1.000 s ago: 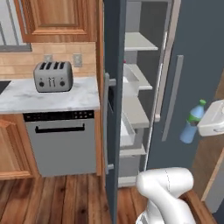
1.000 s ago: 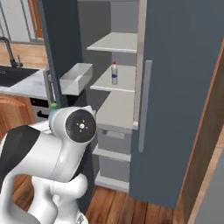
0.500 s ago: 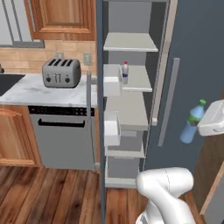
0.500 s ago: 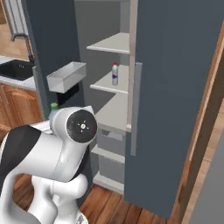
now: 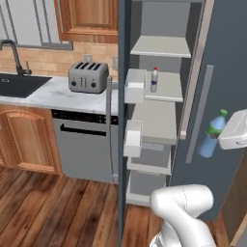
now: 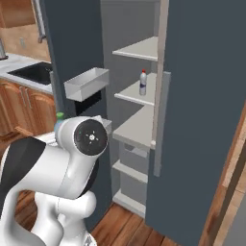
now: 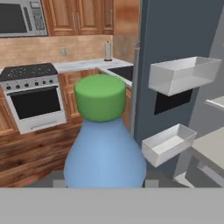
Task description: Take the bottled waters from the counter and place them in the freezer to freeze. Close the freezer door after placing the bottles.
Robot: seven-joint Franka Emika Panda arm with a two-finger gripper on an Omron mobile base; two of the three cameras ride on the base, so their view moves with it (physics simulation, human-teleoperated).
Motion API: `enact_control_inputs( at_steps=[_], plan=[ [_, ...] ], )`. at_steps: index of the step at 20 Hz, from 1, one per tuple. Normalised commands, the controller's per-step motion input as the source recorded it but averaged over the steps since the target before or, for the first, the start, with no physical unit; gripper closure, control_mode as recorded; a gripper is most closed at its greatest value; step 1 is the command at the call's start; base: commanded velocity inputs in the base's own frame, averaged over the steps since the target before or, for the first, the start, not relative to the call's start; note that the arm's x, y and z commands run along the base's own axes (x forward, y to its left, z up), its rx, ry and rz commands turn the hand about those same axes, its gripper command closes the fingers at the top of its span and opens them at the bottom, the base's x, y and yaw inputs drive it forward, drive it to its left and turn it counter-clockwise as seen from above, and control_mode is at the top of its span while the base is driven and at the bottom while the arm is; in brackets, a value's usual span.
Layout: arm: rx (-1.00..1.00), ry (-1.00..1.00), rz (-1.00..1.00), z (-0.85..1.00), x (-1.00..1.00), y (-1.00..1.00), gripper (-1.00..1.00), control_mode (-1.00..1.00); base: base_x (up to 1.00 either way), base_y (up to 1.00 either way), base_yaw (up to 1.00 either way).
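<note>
I have the green-capped bottle point(image 7: 104, 140) clamped in the gripper point(image 5: 226, 137) — jaws drawn in around its body, cap up — hanging in front of the closed right-hand door. The freezer door point(image 6: 77, 57) stands open, its white bins point(image 7: 181, 75) facing me. The red-capped bottle point(image 5: 154, 80) stands upright on a freezer shelf point(image 5: 166, 87).

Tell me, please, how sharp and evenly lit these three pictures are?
Left base view: soft, flat light; the toaster looks slightly blurred. Right base view: the red-capped bottle is small and fuzzy on its shelf. Hand view: the green-capped bottle looms close, smooth and glare-free; the kitchen behind is soft.
</note>
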Motion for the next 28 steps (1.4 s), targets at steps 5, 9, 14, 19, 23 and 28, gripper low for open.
enact_control_inputs(
  at_steps=[5, 9, 14, 19, 23, 28],
  plan=[
    [0.0, 0.0, 0.0, 0.0, 0.0, 0.0, 1.0, 1.0, 0.04, -0.23, 0.31],
    [0.0, 0.0, 0.0, 0.0, 0.0, 0.0, 1.0, 1.0, 0.24, -0.19, 0.32],
    [0.0, 0.0, 0.0, 0.0, 0.0, 0.0, 1.0, 1.0, 0.45, -0.15, 0.23],
    [0.0, 0.0, 0.0, 0.0, 0.0, 0.0, 1.0, 1.0, 0.4, -0.33, 0.04],
    [0.0, 0.0, 0.0, 0.0, 0.0, 0.0, 1.0, 1.0, 0.34, -0.37, 0.0],
    [0.0, 0.0, 0.0, 0.0, 0.0, 0.0, 1.0, 1.0, 0.51, -0.16, -0.02]
  ],
)
